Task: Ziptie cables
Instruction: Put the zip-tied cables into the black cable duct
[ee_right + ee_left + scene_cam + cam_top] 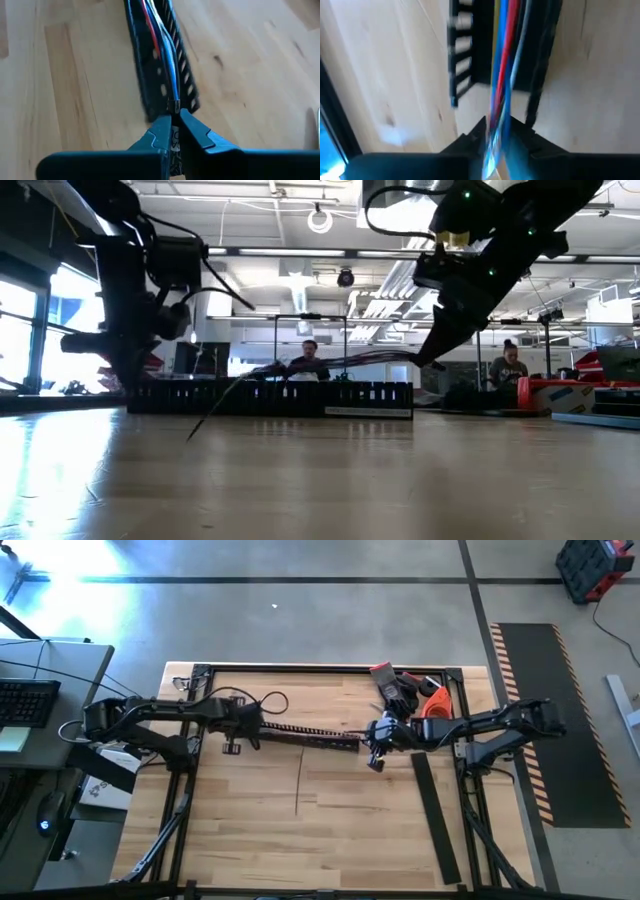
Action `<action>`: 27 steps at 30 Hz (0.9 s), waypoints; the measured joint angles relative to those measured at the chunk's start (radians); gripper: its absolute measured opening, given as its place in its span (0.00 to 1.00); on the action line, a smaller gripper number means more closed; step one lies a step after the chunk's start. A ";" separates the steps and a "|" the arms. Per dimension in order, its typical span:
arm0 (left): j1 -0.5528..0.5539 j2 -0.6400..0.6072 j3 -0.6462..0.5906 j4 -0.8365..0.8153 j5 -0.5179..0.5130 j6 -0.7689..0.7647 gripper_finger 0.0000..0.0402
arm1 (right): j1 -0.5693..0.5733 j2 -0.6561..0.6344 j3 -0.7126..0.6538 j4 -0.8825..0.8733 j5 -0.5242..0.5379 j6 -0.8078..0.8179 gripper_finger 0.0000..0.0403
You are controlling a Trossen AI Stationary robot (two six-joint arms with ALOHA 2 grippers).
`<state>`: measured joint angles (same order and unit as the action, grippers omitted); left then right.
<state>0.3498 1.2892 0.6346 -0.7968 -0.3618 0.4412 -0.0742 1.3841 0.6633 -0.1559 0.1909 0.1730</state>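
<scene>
Cables (167,65): thin blue, red, whitish wires, bunched, stretched taut lengthwise above slotted black duct (310,737), side to side across bench.

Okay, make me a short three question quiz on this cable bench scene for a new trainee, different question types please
1. True or false: the cables lie flat on the table.
2. Which hand grips the cables at the slotted duct's end near the flat black strip: A) left hand B) right hand?
3. Fill in: the cables run along and above the ____.

Key: 1 false, both hands hold them up; 2 B; 3 slotted duct.
</scene>
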 joint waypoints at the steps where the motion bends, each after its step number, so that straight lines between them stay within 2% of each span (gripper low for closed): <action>1: 0.004 0.000 0.001 -0.025 0.001 0.000 0.10 | 0.000 0.002 -0.001 -0.002 -0.001 -0.001 0.00; 7: 0.025 -0.001 0.038 -0.151 0.008 -0.022 0.29 | 0.000 0.003 -0.001 -0.011 -0.009 -0.042 0.00; 11: 0.031 -0.008 0.091 -0.171 0.006 -0.094 0.36 | 0.000 0.003 -0.001 -0.009 -0.009 -0.086 0.01; 16: 0.011 -0.036 0.145 -0.146 0.025 -0.139 0.37 | -0.004 0.003 -0.001 -0.032 -0.001 -0.105 0.02; 23: -0.055 -0.095 0.157 -0.039 0.123 -0.199 0.36 | -0.053 0.039 -0.001 -0.053 -0.006 -0.108 0.03; 27: -0.105 -0.121 0.157 0.006 0.134 -0.244 0.36 | -0.070 0.058 -0.001 -0.065 -0.046 -0.137 0.13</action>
<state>0.2444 1.1682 0.7918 -0.7913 -0.2276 0.1975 -0.1440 1.4425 0.6628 -0.2208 0.1448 0.0358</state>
